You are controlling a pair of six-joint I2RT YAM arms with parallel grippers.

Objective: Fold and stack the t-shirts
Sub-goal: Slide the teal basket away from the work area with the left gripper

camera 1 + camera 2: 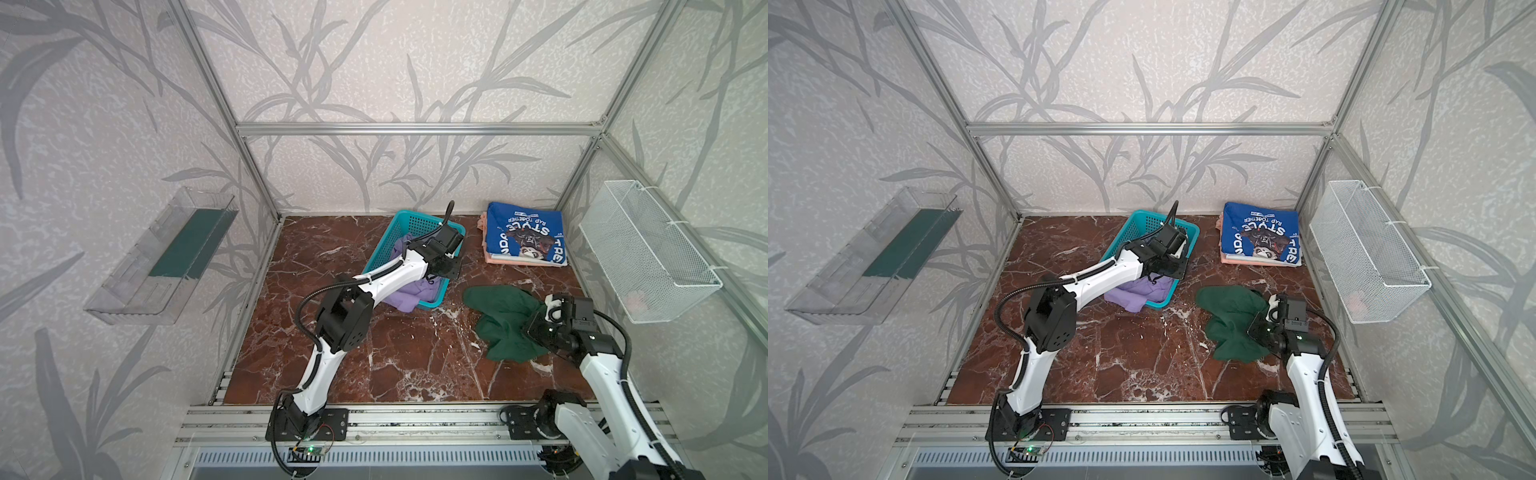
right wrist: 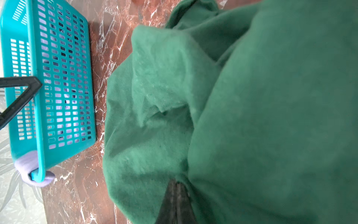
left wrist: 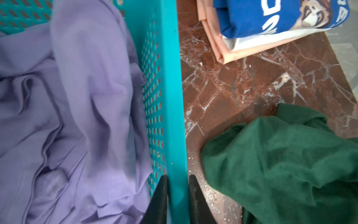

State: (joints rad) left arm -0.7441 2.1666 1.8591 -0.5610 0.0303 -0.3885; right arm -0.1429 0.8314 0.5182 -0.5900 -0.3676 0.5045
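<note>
The left gripper (image 3: 177, 180) is pinching the wall of the turquoise basket (image 3: 170, 77), where the purple shirt (image 3: 77, 97) is lying. The right gripper (image 2: 176, 184) is squeezing the crumpled green shirt (image 2: 155, 77) on the table (image 2: 77, 194). Next, it probably needs spreading flat for folding.

To me the green shirt (image 2: 155, 77) looks like matt, fuzzy cloth and the lavender shirt (image 3: 77, 97) like smoother cloth. The turquoise basket (image 3: 173, 97) is glossy perforated plastic, and the tabletop (image 3: 242, 87) has a polished, veined marble look.
</note>
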